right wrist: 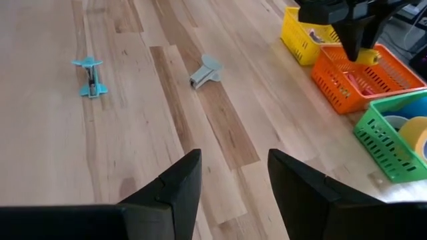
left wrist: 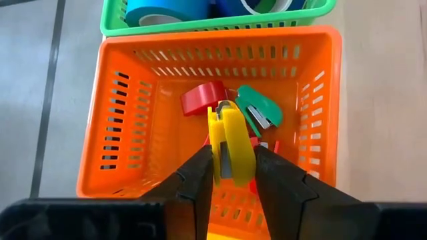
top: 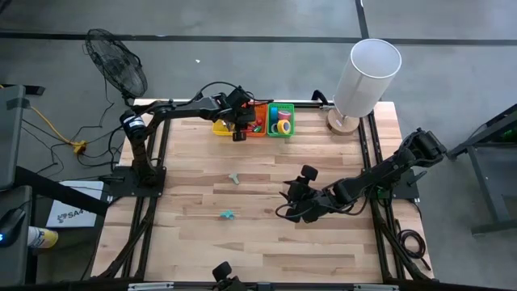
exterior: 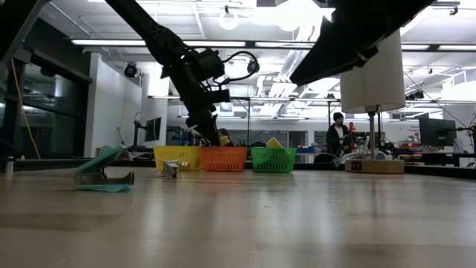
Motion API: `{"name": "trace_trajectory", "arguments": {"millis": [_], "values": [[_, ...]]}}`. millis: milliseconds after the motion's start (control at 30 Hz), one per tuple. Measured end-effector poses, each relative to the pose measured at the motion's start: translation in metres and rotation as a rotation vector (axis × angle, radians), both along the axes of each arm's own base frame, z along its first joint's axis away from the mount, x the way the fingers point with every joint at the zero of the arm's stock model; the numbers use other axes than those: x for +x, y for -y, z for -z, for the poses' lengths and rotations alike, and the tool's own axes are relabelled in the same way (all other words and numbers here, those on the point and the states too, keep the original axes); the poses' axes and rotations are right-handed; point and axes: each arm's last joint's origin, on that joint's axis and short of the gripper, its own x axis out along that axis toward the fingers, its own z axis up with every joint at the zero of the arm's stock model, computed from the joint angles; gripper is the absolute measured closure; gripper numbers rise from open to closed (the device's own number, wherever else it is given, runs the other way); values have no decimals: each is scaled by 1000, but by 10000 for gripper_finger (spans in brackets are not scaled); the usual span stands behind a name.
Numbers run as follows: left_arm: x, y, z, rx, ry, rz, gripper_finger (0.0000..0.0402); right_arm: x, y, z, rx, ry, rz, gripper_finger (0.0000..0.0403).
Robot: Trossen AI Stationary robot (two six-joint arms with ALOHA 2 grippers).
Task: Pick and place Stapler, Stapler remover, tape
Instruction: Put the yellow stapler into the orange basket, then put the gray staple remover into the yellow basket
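Hanging between the left gripper's (left wrist: 230,175) two dark fingers, a yellow plastic stapler sits over the orange slotted plastic basket (left wrist: 127,133); the jaws stand close on either side of it, though whether they clamp it I cannot tell. Inside that basket lie a red stapler and a green one (left wrist: 261,110). Next to it the green slotted basket (top: 280,120) holds blue and yellow tape rolls (right wrist: 417,137), and a yellow basket (top: 222,127) is on its other side. Out on the wooden table (top: 266,242) lie a teal stapler (top: 228,214) and a grey-green staple remover (top: 234,178), well apart. The right gripper (right wrist: 230,177) hovers well above the table's middle, jaws apart and empty. A white lamp (top: 365,77) stands at the far corner.
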Motion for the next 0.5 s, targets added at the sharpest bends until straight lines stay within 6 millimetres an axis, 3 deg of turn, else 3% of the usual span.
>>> {"name": "trace_trajectory", "arguments": {"millis": [367,500], "values": [[5,5,-1,14,13,42,222,0,0,1,5,-11,-10,238],[8,9,-2,52,7,97,211,0,0,1,5,-11,-10,238]]}}
